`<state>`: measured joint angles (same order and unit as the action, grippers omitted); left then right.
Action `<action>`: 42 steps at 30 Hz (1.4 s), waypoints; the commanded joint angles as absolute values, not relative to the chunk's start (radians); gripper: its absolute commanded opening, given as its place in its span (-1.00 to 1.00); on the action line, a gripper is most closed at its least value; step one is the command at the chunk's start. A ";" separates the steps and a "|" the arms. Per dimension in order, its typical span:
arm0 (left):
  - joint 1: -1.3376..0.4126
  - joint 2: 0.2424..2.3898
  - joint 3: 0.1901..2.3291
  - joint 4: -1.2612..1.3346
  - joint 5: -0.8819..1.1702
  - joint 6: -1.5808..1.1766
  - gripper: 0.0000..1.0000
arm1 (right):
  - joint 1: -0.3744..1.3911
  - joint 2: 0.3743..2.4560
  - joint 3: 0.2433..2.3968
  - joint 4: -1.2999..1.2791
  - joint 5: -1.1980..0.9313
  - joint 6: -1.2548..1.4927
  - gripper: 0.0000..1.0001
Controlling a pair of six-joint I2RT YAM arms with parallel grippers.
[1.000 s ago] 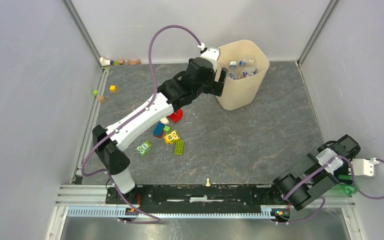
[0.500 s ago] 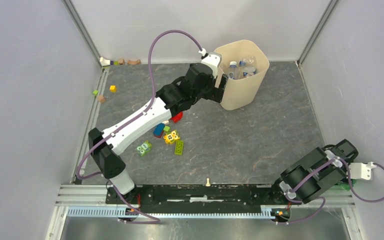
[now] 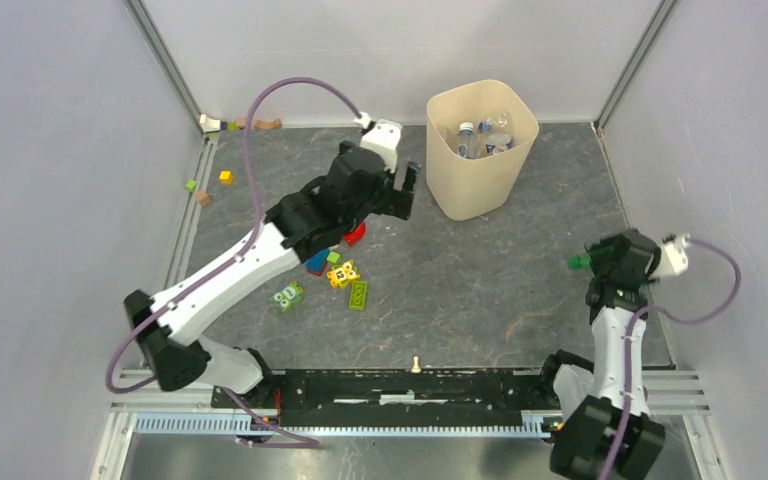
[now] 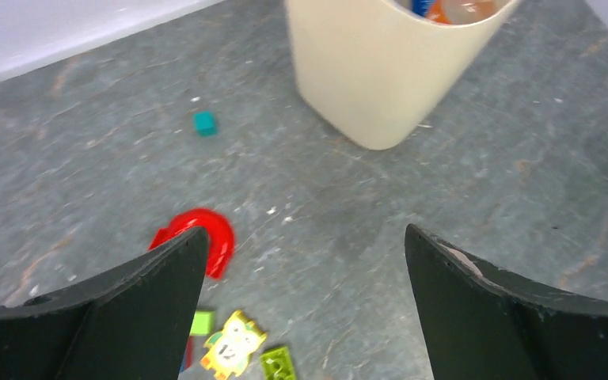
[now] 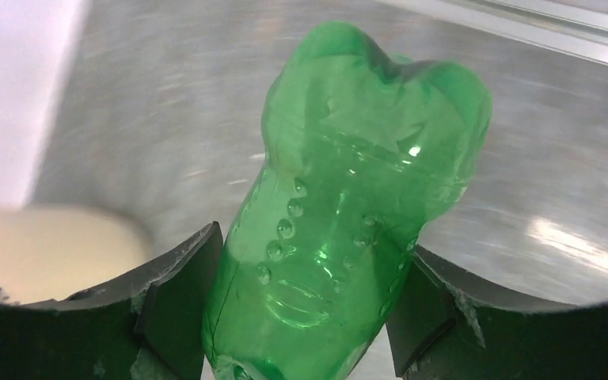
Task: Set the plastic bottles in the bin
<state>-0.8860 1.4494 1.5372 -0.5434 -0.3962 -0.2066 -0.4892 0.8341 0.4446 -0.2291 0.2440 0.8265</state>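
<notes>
Right gripper (image 5: pixel 313 253) clamps crinkled green plastic bottle (image 5: pixel 348 182), held aloft, presumably bound for tall cream-beige plastic bin (image 3: pixel 475 185); left gripper (image 4: pixel 302 237) spread, empty.

The left arm (image 3: pixel 235 268) and right arm (image 3: pixel 615 345) are built alike, with smooth white links between bulky black joint housings. A thin mauve cable (image 3: pixel 260 105) loops loosely beside each, plugging into a small white block (image 3: pixel 382 135) at the wrist. The left pincer (image 4: pixel 305 237) and right pincer (image 5: pixel 313 249) have broad, curved matte-black fingers (image 4: pixel 127 313), their edges scuffed pale in spots.
</notes>
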 commanded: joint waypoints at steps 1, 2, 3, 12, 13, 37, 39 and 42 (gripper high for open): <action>-0.887 1.269 1.404 -0.476 -0.626 -0.132 1.00 | -0.257 0.883 0.691 -0.036 0.101 0.797 -0.98; -0.886 1.228 1.361 -0.449 -0.662 -0.117 1.00 | -0.196 0.936 0.756 -0.009 0.091 0.761 -0.98; -0.884 1.198 1.326 -0.427 -0.694 -0.106 1.00 | -0.116 0.985 0.848 0.037 0.085 0.712 -0.96; -0.848 1.093 1.203 -0.323 -0.756 -0.052 1.00 | 0.268 1.541 1.663 -0.086 0.158 0.406 -0.86; -0.846 1.093 1.201 -0.324 -0.753 -0.052 1.00 | 0.276 1.612 1.752 -0.118 0.139 0.389 -0.70; -0.827 1.066 1.172 -0.301 -0.739 -0.044 1.00 | 0.292 1.586 1.764 -0.075 0.094 0.331 0.96; -0.825 1.059 1.167 -0.291 -0.734 -0.044 1.00 | 0.300 1.558 1.726 -0.058 0.096 0.322 0.96; -0.824 1.059 1.160 -0.284 -0.730 -0.044 1.00 | 0.311 1.522 1.675 -0.037 0.103 0.313 0.96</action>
